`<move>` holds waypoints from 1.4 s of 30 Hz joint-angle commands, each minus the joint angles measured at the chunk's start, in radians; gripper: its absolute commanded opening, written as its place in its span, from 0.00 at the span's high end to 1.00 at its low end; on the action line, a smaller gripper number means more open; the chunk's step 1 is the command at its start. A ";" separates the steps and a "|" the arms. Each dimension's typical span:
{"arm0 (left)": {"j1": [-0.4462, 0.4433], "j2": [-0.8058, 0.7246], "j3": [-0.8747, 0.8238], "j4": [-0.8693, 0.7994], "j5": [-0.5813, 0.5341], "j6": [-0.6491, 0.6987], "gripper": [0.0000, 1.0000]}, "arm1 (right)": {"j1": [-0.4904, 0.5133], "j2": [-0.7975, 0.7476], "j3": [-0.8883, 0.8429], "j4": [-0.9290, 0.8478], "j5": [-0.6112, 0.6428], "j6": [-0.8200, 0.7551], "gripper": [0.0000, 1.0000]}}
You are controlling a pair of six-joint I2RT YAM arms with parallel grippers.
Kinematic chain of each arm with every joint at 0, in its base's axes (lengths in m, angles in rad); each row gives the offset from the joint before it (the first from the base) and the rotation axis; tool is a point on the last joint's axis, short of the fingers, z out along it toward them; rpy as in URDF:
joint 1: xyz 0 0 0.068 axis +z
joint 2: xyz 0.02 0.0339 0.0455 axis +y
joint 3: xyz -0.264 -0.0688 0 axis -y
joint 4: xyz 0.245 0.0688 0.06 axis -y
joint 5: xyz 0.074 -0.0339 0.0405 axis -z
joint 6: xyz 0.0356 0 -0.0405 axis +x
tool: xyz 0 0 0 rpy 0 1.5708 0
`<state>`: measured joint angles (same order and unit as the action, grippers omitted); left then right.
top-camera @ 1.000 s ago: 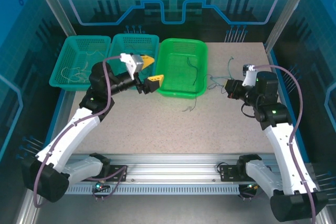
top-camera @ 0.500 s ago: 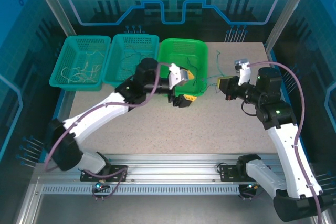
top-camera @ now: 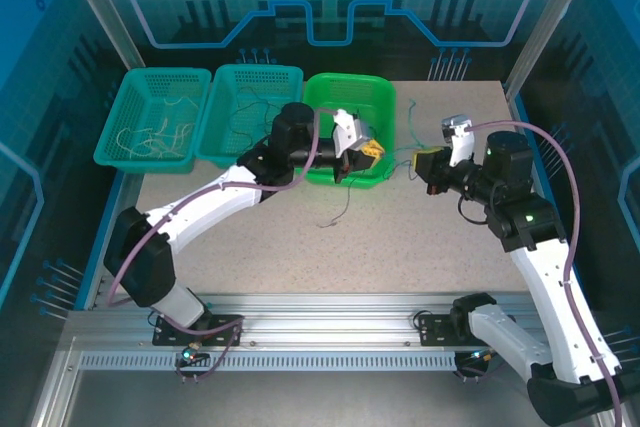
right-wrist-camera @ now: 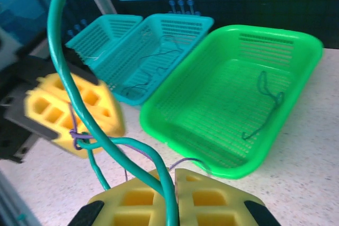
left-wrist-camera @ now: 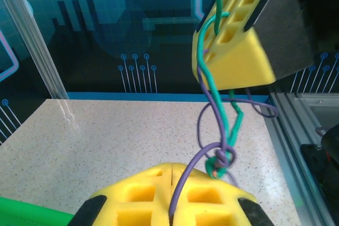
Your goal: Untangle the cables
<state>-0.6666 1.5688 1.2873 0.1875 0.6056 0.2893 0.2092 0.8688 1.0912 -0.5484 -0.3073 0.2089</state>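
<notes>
Two cables hang knotted together between my grippers, just right of the green basket [top-camera: 350,78]. My left gripper [left-wrist-camera: 174,169] is shut on the purple cable [left-wrist-camera: 198,130], which runs up from its fingertips into the knot [left-wrist-camera: 221,161]. My right gripper [right-wrist-camera: 172,172] is shut on the green cable [right-wrist-camera: 79,104], which loops high to the left. In the top view the left gripper [top-camera: 365,152] and right gripper [top-camera: 425,162] face each other a short way apart. The left gripper's yellow fingers [left-wrist-camera: 233,41] are close to the knot.
A dark green cable [right-wrist-camera: 265,99] lies in the green basket. The left teal basket [top-camera: 165,72] holds pale cables and the middle teal basket [top-camera: 258,69] dark ones. The purple cable's tail hangs from my left gripper in front of the green basket.
My left arm swung right from the teal baskets across the green basket to the tangle and shut on the purple cable. The right gripper edged left, still holding the green cable.
</notes>
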 commanded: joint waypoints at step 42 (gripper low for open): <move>0.118 -0.211 -0.037 0.094 -0.295 -0.404 1.00 | -0.475 0.010 -0.587 -0.024 0.331 0.620 0.86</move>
<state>-0.6838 1.5387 1.1687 0.1627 0.4328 -0.0753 -0.1112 0.8143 0.5564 -0.3111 -0.4038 0.8341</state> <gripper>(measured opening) 0.062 0.127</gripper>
